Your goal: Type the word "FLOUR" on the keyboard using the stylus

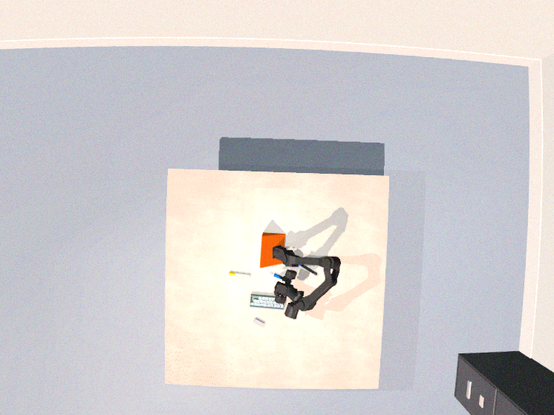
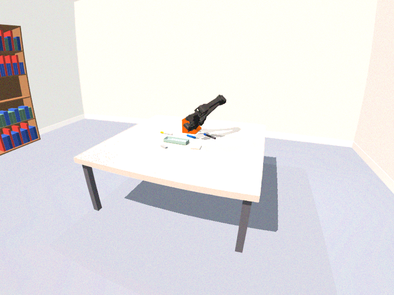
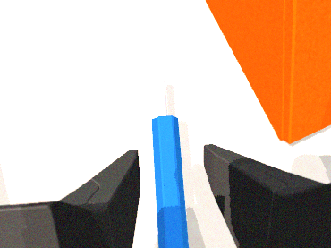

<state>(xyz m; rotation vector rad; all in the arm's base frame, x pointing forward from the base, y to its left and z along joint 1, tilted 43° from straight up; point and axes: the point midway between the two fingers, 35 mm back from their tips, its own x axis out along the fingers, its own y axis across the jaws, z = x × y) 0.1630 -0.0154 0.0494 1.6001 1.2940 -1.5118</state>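
Note:
The blue stylus (image 1: 277,275) (image 2: 191,136) (image 3: 167,169) has a thin pale tip and lies on the desk. In the wrist view it points away from the camera, between my fingers. My gripper (image 3: 171,156) is open, with a finger on each side of the stylus and a visible gap on both sides. The stylus's rear end is cut off by the bottom edge of that view. The keyboard (image 1: 266,302) (image 2: 176,142) sits in a pale green tray; the arm hides its right end in the top view. It is outside the wrist view.
An orange block (image 1: 269,250) (image 3: 250,35) stands behind the stylus, close to the arm. A dark pen (image 1: 308,269) (image 2: 209,136) lies to the right. A yellow-ended tool (image 1: 232,272) (image 2: 161,132) lies left. A small grey block (image 1: 259,321) (image 2: 163,146) is in front of the keyboard.

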